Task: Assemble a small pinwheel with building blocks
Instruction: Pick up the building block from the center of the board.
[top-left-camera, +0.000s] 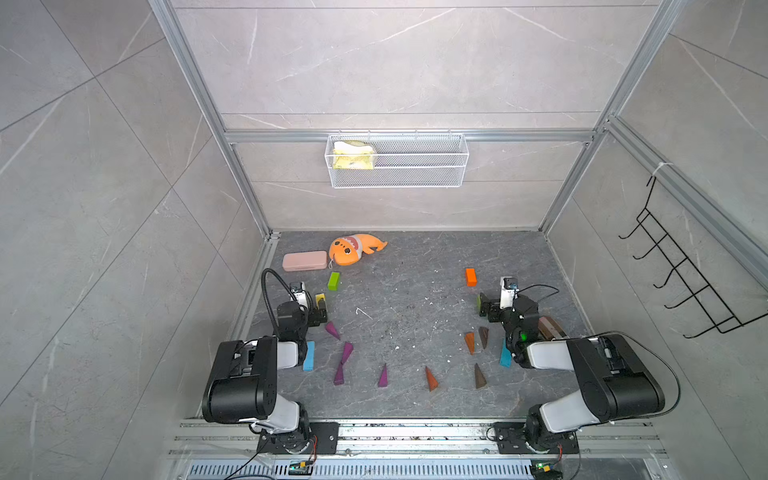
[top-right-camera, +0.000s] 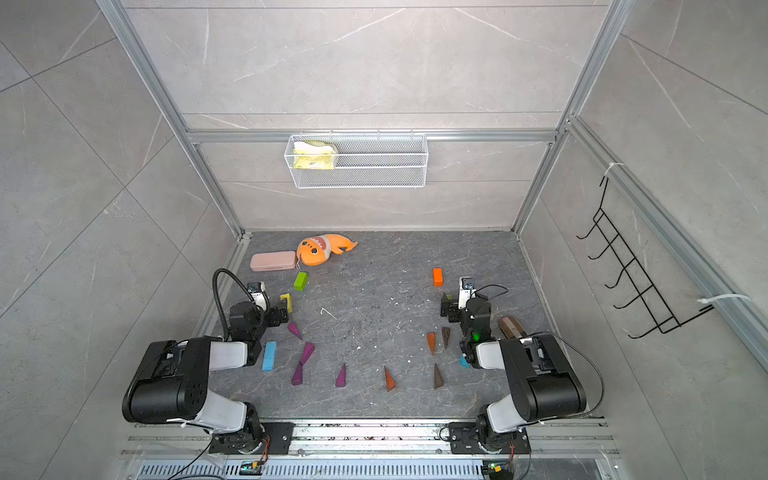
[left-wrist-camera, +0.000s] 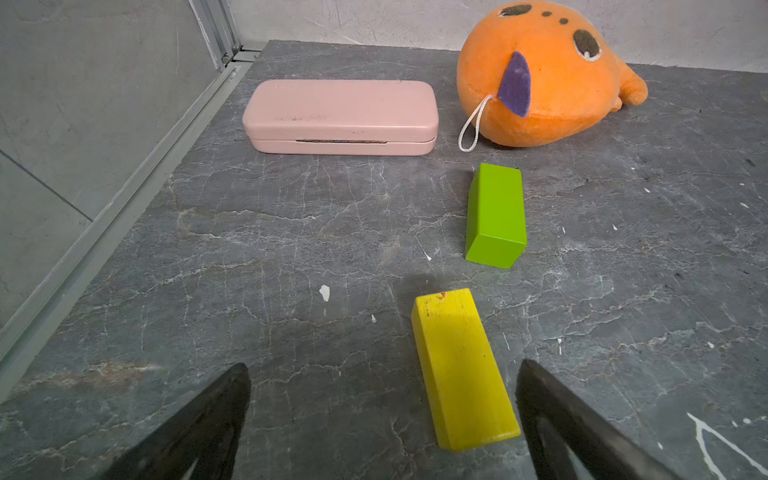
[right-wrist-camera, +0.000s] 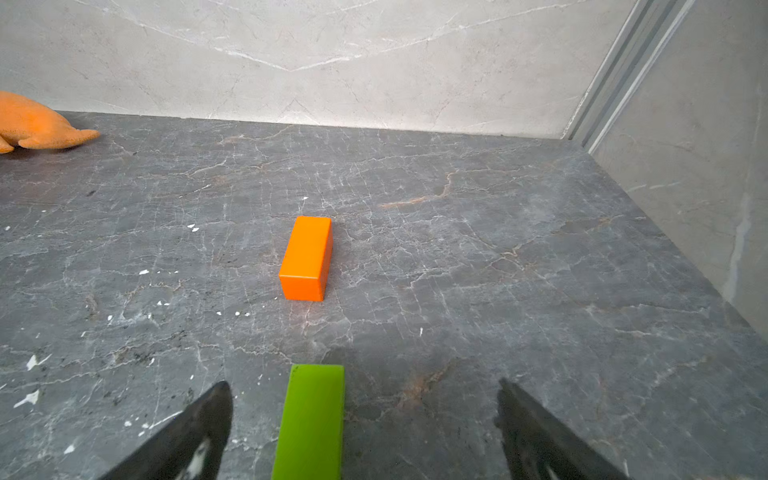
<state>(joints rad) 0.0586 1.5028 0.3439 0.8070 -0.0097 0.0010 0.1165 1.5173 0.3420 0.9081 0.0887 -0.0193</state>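
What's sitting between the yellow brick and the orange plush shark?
A short green brick lies between the yellow brick and the orange plush shark, shown in the left wrist view.

Purple wedges (top-left-camera: 382, 376) lie front-left on the worktop (top-left-camera: 407, 291), orange wedges (top-left-camera: 431, 379) and brown wedges (top-left-camera: 479, 376) front-right. Short bricks (top-left-camera: 333, 281) lie flat behind.

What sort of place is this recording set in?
Likely a lab mock-up of a bathroom corner: stone-look panels in an aluminium frame, a hanging wire basket, and a black hook rack.
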